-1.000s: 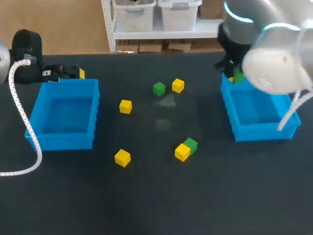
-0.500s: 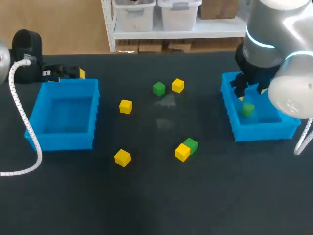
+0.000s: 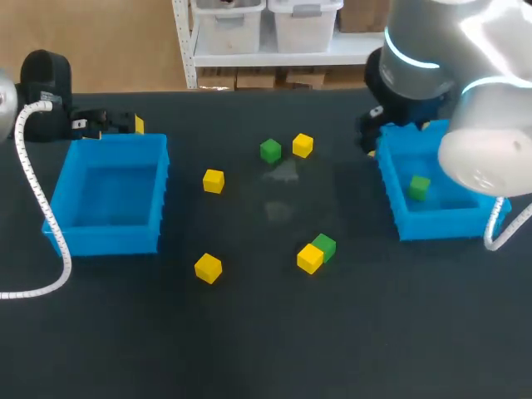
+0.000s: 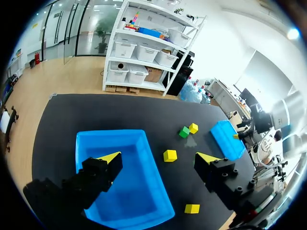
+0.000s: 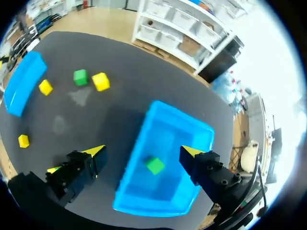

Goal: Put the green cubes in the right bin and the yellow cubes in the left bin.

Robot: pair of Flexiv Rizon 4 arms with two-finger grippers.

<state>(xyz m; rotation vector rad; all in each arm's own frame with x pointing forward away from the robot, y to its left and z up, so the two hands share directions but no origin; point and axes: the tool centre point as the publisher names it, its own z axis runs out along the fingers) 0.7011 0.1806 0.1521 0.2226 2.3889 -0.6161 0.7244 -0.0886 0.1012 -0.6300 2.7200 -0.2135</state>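
A green cube [image 3: 419,187] lies loose inside the right blue bin [image 3: 440,223]. In the right wrist view my right gripper [image 5: 144,150] stands open above that bin [image 5: 182,117], over the bin's left wall, with the green cube [image 5: 154,165] below it and untouched. On the table lie a green cube [image 3: 270,150] next to a yellow cube [image 3: 302,145], a lone yellow cube [image 3: 214,181], another yellow cube [image 3: 208,268], and a yellow cube [image 3: 309,258] touching a green cube [image 3: 324,246]. My left gripper [image 4: 158,158] is open above the empty left bin [image 3: 108,195].
The loose cubes are spread over the dark table between the two bins. My right arm [image 3: 416,50] hangs over the right bin's far left corner and its fingers show in the head view. A white cable [image 3: 33,199] runs past the left bin's left side.
My right gripper opened and the green cube it held dropped into the right bin. The right arm then shifted a little to the left. The left arm has not moved.
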